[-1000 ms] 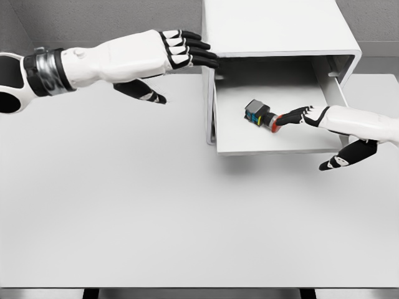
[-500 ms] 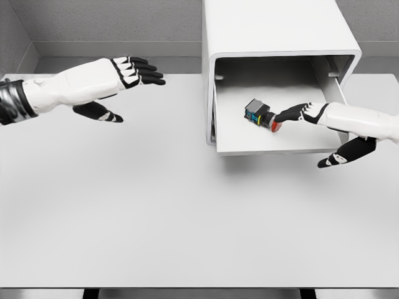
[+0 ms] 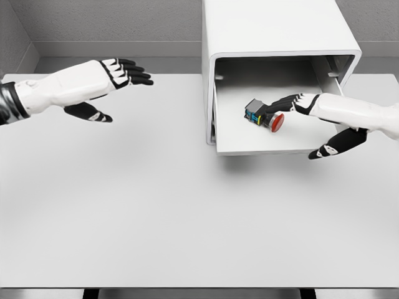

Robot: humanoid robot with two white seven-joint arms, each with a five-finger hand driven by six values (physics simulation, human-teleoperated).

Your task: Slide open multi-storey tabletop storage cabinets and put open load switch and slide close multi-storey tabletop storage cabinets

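Head view: load switch lying in the open cabinet drawer, right hand reaching at it.

The white table [image 3: 156, 205] is spanning most of the picture, with the white storage cabinet [image 3: 274, 31] standing at its far right. The cabinet's drawer [image 3: 249, 144] is standing pulled out toward the robot. The left arm is entering from the left edge, and the left hand [image 3: 109, 78] is hovering above the table well apart from the cabinet, fingers extended and loosely together, thumb hanging below, holding nothing. The right arm is entering from the right edge; the right hand [image 3: 312, 112] is reaching over the drawer with fingers extended, its fingertips [image 3: 277, 107] sitting just above the switch, while the thumb is hanging outside the drawer front. The load switch [image 3: 262, 114] is lying on its side on the drawer floor, its red button pointing right.
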